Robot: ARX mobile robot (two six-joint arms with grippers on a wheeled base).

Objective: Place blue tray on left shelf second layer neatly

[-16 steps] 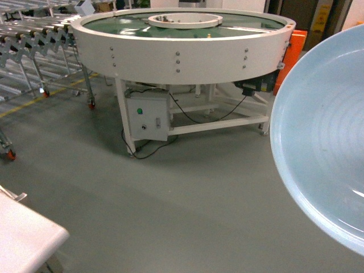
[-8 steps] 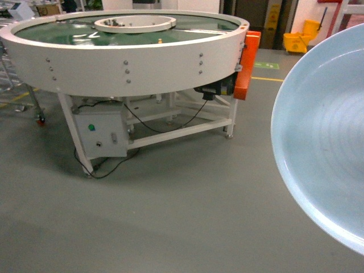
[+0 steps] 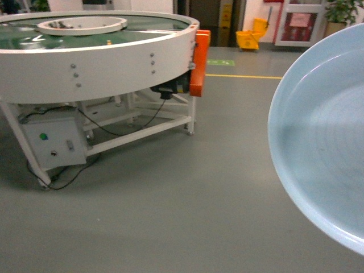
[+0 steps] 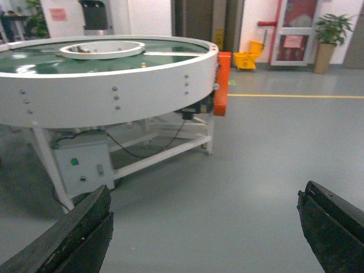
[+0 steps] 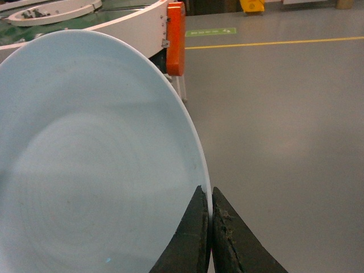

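Right wrist view, nearest first: the right gripper [image 5: 211, 227] has its two dark jaws clenched on the rim of the blue tray [image 5: 96, 165], which stands nearly on edge and fills the left of that picture. In the head view the same tray [image 3: 324, 142] hangs at the right edge, carried in the air above the grey floor [image 3: 170, 216], touching nothing else. The left gripper [image 4: 205, 233] is released, its two black fingers [image 4: 79, 233] spread wide with only floor between them.

Farther off stands the round white conveyor table [image 3: 96, 62] with its control box [image 3: 51, 142] and an orange guard [image 3: 200, 62]; beyond it are a yellow floor line [image 3: 244, 76] and a yellow mop bucket [image 3: 252, 38].

The change over the last second is in the background: the round table has slid steadily to the left of the head view, the steel roller racks seen a second ago have left it, and the doorway side has come in. The tray has kept its place against the camera. I judge that the base is turning to the right with the tray in hand. The left shelf second layer shows in none of the current views, so placing is not yet near; the shelf must first be brought into sight.
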